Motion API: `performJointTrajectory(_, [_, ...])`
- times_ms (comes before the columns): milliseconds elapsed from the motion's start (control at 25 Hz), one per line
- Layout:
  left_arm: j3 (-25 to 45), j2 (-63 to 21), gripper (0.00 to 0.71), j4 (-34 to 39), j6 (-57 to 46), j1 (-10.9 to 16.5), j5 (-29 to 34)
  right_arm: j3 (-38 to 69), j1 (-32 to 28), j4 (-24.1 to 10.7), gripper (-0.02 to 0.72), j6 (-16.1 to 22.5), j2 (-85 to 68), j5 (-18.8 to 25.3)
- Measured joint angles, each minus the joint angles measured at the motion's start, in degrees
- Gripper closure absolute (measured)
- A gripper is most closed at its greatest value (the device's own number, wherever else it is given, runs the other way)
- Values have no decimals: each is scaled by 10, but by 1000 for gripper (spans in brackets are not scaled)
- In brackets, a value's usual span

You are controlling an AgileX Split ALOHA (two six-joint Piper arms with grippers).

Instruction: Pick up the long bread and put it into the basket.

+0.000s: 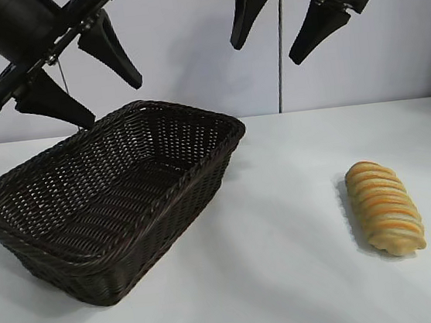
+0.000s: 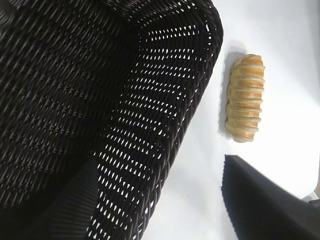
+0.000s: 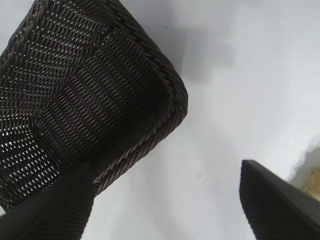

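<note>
Overhead, both arms hang above the white counter [image 1: 291, 277] with nothing in their grasp. The left claw [image 1: 107, 96] hovers over the middle of the basket [image 1: 110, 197], its two black fingers [image 1: 109, 49] spread wide apart. The right claw [image 1: 280, 41] hangs higher, above the bare stretch of counter between the basket and the long bread [image 1: 384, 206], and its fingers [image 1: 317, 29] are likewise spread wide.

The basket, a dark brown woven wicker one with sloping sides and a braided rim, sits on the left half of the counter, turned at an angle so one corner points toward the exterior camera. Its inside holds nothing.

The long bread lies flat on the counter to the right, well apart from the basket. It is a golden-tan loaf with crosswise orange and cream ridges, and neither claw touches it.

From the left wrist view, the basket's [image 2: 165, 100] woven wall fills most of the scene and the loaf [image 2: 245, 97] lies beyond its rim on the white surface. From the right wrist view, a corner of the basket [image 3: 165, 80] shows between the two dark fingers [image 3: 280, 205].
</note>
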Motion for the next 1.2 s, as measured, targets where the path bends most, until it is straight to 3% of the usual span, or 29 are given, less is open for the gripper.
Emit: performJointTrajectory(1200, [0,0,202,0,0,0,-8,0,0,-6,125,0,0,0])
